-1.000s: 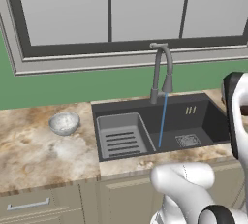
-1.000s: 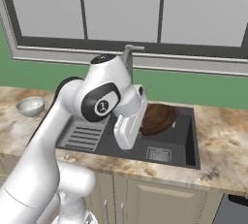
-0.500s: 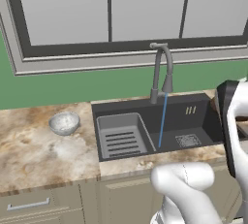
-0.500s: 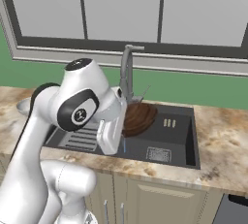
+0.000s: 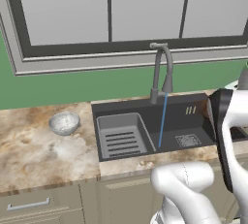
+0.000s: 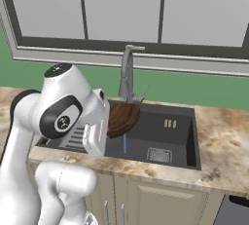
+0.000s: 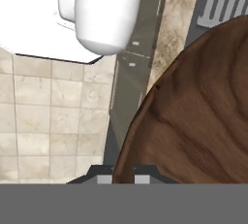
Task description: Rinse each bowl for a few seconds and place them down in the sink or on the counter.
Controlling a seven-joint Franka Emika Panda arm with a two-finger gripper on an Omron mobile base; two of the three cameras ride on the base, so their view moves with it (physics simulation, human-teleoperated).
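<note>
Claw (image 7: 123, 169) pinched on rim of brown wooden bowl (image 6: 121, 119), held on edge over sink (image 6: 189, 136). Carry toward water stream (image 6: 124, 143) at 6 o'clock of bowl; level cavity under faucet (image 6: 127, 73); keep pinch firm.

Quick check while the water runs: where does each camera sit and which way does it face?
Left base view: behind-left, facing the sink and grey bowl; arm lower right.
Right base view: behind-right, same sink and faucet; arm lower left, holding the brown bowl.
Hand view: on the hand, along the claw, pinching that bowl's rim.
</note>
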